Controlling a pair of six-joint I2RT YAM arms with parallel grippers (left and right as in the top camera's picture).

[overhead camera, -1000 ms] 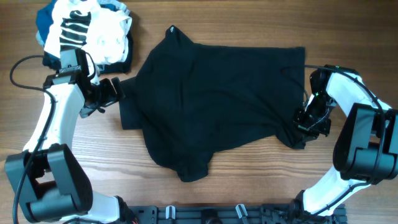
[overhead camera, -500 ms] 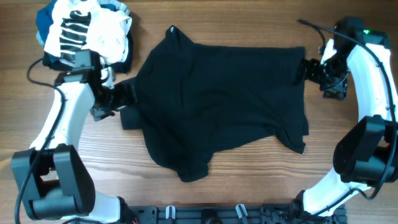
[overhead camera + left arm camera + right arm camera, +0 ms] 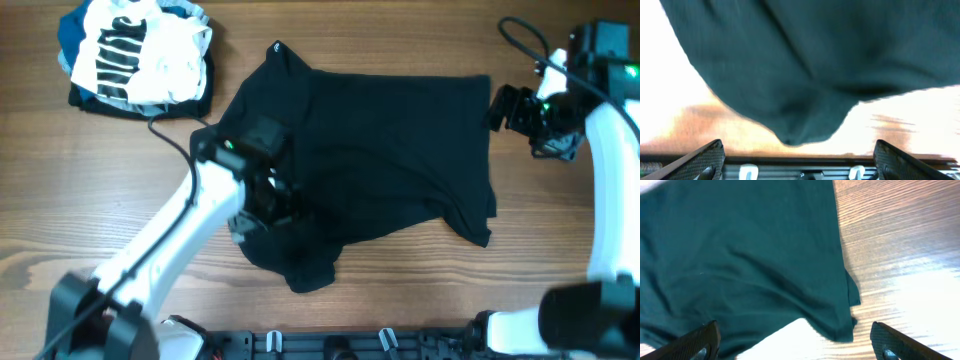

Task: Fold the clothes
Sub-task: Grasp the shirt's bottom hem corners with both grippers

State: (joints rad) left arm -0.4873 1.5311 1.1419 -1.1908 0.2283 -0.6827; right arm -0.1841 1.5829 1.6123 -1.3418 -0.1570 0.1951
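The clothes, one large black garment, lie spread and rumpled across the middle of the table. My left gripper hovers over its lower left part, open with nothing between its fingers. In the left wrist view the black fabric fills the upper frame and its rounded hem ends short of the gripper. My right gripper is beside the garment's upper right edge, open and empty. The right wrist view shows the garment's lower right corner on the wood ahead of the gripper.
A pile with a white black-striped garment on blue folded clothing sits at the back left. A black cable trails from the left arm. A dark rail runs along the table's front edge.
The left arm swung from the garment's left sleeve to over its lower left part. The right gripper let go of the lower right corner, opened and moved up to the upper right edge.
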